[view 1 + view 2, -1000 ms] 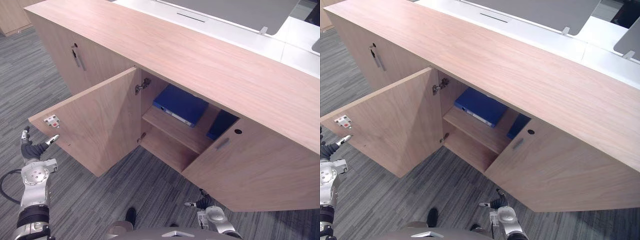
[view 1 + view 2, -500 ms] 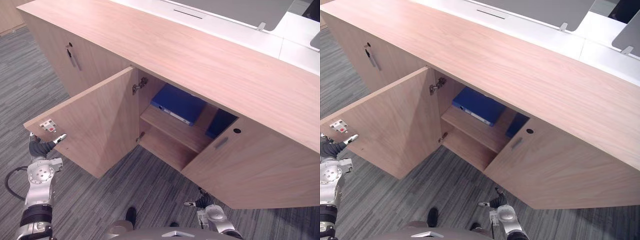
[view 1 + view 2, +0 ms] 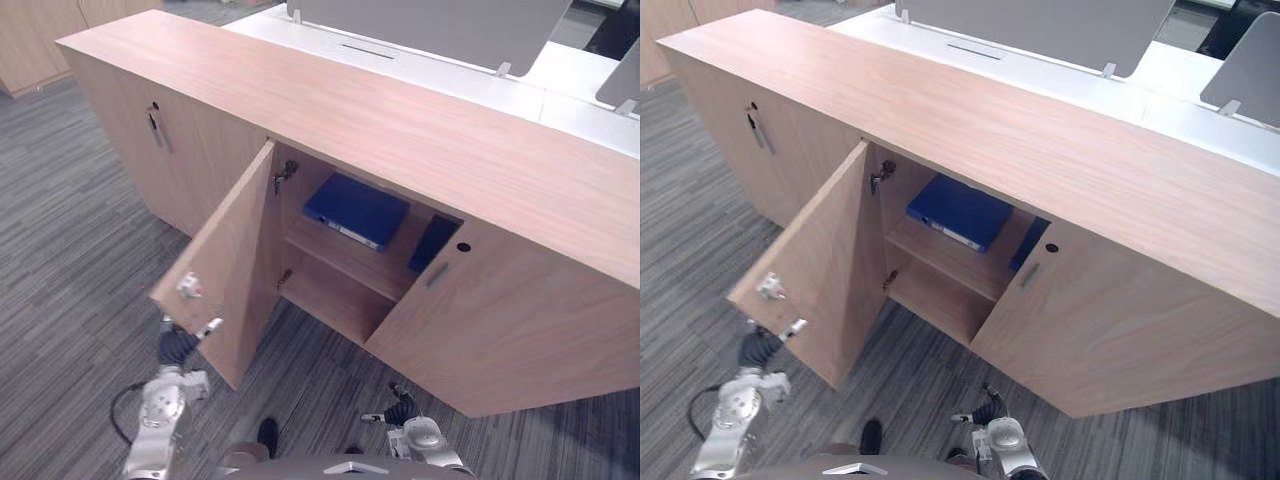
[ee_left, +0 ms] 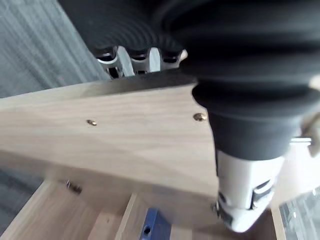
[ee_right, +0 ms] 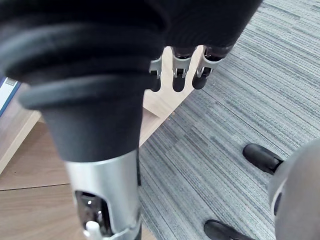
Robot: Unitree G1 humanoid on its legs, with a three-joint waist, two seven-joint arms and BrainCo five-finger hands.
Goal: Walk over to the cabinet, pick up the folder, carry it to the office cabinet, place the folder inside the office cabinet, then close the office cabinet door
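Blue, stiff-boarded, probably heavy and smooth-covered, the folder (image 3: 357, 210) lies flat on the upper shelf (image 3: 345, 262) inside the office cabinet (image 3: 400, 120), well beyond the slack, parted fingers (image 5: 178, 77) of your empty right hand (image 3: 398, 413); take it by the spine edge facing you. The eye views show it whole, the left wrist view a sliver past the half-open door (image 3: 232, 260), whose edge your left hand (image 3: 178, 345) meets, its grip not discernible.

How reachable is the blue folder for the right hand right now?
Probably yes: the right hand hangs low before the cabinet, whose left door stands partly open, and the blue folder lies uncovered on the shelf.
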